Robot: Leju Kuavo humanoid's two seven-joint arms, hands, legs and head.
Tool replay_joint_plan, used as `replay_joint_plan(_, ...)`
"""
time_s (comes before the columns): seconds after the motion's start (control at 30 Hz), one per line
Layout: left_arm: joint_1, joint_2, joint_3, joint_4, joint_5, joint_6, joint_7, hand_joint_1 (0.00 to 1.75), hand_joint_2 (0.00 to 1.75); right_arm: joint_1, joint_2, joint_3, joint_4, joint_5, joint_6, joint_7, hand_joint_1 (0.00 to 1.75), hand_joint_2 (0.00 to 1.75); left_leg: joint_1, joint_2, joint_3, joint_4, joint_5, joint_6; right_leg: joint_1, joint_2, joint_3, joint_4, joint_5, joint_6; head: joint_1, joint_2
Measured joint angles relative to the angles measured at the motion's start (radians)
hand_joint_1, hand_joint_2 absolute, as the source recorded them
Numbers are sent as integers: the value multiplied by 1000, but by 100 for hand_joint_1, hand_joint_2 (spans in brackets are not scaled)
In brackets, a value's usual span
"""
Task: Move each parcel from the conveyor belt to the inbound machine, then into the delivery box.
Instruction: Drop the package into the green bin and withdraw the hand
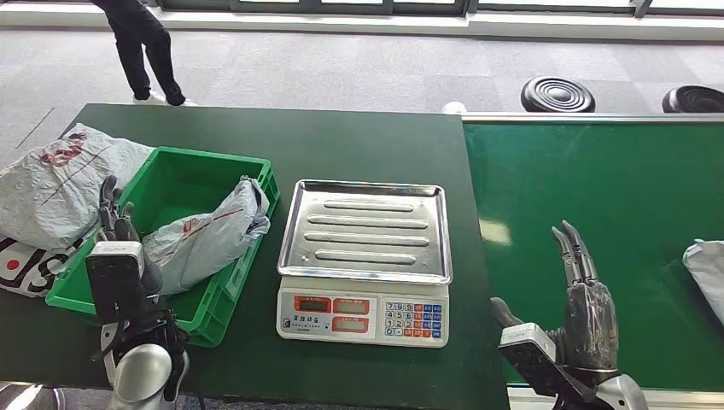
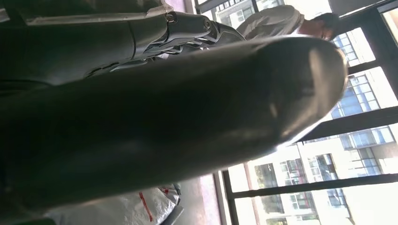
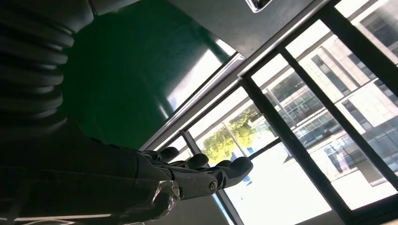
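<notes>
Currently both hands are seen released, nothing grasped. The left hand (image 1: 115, 224) is raised over the near-left corner of the green box (image 1: 256, 171), fingers up and slightly apart. The right hand (image 1: 583, 295) is held above the near edge of the green belt (image 1: 598, 179), fingers extended and apart, thumb out to the side; the same spread fingers (image 3: 206, 171) are seen in the right wrist view against windows. One grey parcel (image 1: 209, 235) with red print is lying inside the box, draped against its right wall. A second parcel (image 1: 707, 272) is seen on the belt at the far right edge, cut off by the frame, well apart from the right hand. The scale (image 1: 365, 256) is placed on the dark worktop (image 1: 341, 137) between box and belt, its steel tray bare. More grey bags (image 1: 51, 184) are piled on the worktop left of the box, touching its left wall. A person's legs (image 1: 145, 51) are seen on the carpet beyond the worktop. The left wrist view is mostly blocked by the thumb (image 2: 187, 117); a bit of grey bag with red print is visible beneath it.
</notes>
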Motion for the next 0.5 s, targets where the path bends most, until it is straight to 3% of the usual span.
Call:
replay_joint_plan(0.07, 11, 1, 0, -23, 73, -58, -24, 0, 0, -21, -29, -33, 18, 51, 13, 56, 0, 175, 0, 0, 0, 0, 0, 0, 0, 0, 0, 0, 0, 0, 0, 0)
replay_joint_plan(0.2, 43, 1, 0, -72, 158, -120, -51, 0, 0, -98, -121, -126, 131, 177, 65, 143, 0, 0, -1, 0, -1, 1, -1, 2, -1, 0, 1, 0, 1, 1, 0, 0)
replay_joint_plan(0.23, 50, 1, 0, -80, 158, -122, -53, 0, 0, -121, -148, -148, 173, 210, 80, 158, 0, 0, -1, 0, -1, 1, -1, 2, -1, 0, 1, 0, 1, 1, 0, 0)
replay_joint_plan(0.37, 65, 2, 0, -101, 126, -119, -63, 0, 0, -223, -239, -198, 341, 292, 118, 181, 0, 175, -2, -1, -1, 2, 0, 3, -1, -1, 1, 0, 2, 2, 0, 0)
replay_joint_plan(0.5, 70, 2, 0, -113, 97, -98, -76, 0, 0, -300, -300, -207, 472, 313, 128, 188, 0, 175, -2, -1, -1, 2, 0, 3, -1, -1, 1, 0, 2, 2, 0, 0)
